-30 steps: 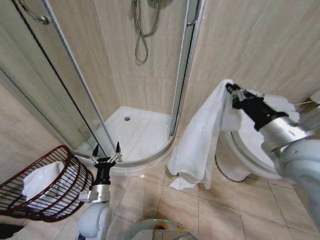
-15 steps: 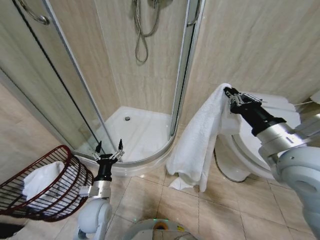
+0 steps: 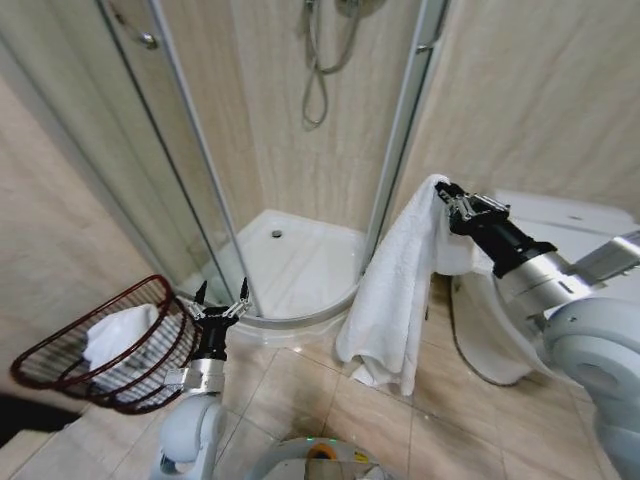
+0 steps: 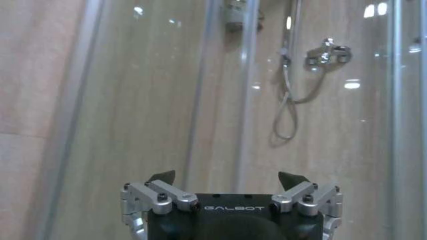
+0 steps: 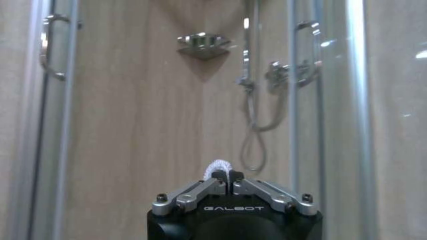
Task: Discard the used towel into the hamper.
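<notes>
A white towel [image 3: 395,300] hangs from my right gripper [image 3: 447,199], which is shut on its top edge in front of the shower's door frame; the cloth drapes down to the floor tiles. A tuft of the towel [image 5: 218,167] shows between the closed fingertips of the right gripper [image 5: 225,176] in the right wrist view. The hamper [image 3: 60,355], a dark red-brown openwork basket, stands at the lower left and holds another white cloth [image 3: 115,335]. My left gripper [image 3: 220,300] points up beside the hamper, open and empty; the left gripper [image 4: 227,176] faces the shower glass.
A corner shower with glass doors [image 3: 190,170] and a white tray [image 3: 295,265] fills the middle. A white toilet [image 3: 560,230] stands at the right, behind my right arm. Beige floor tiles [image 3: 300,390] lie between hamper and towel.
The whole head view has shifted right, so the camera moved. My right gripper with the towel has edged left toward the shower frame. The left gripper stays raised and open.
</notes>
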### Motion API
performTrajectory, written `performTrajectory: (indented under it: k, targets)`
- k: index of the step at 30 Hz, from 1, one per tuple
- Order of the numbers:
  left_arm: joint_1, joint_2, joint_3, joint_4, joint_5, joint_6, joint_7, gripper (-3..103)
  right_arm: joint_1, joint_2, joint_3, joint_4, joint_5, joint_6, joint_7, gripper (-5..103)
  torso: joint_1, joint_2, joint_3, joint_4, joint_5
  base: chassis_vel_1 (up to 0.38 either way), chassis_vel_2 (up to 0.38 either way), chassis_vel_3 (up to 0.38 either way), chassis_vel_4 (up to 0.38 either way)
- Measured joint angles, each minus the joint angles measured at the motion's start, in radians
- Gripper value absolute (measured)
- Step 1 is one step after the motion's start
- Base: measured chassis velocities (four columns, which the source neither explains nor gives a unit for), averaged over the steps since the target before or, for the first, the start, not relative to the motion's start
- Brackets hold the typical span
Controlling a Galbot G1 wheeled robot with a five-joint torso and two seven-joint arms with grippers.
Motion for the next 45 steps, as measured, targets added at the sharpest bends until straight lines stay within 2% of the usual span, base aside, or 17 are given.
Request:
performTrajectory:
  k: [22,27,45]
  targets:
    - [0.01,0.0,-0.008,-0.006,-0.001,-0.003,0.002,100,-0.087,0.029,0.01,0.001,-0.023,-0.004,-0.004,1,0.0,0.0,0.0,0.0001,-0.0003,0.126,0.123,0.126,0.119]
    - [0.01,-0.005,-0.007,0.001,0.005,-0.005,0.006,100,-0.116,0.033,0.018,0.001,-0.092,0.01,-0.053,1,0.0,0.0,0.0,-0.0001,-0.0003,0.12,0.125,0.125,0.121]
    - [0.01,-0.011,-0.008,0.005,0.019,-0.008,0.008,100,-0.075,0.053,0.005,0.001,-0.096,0.01,-0.052,1,0.0,0.0,0.0,0.0,0.0,0.128,0.122,0.126,0.125]
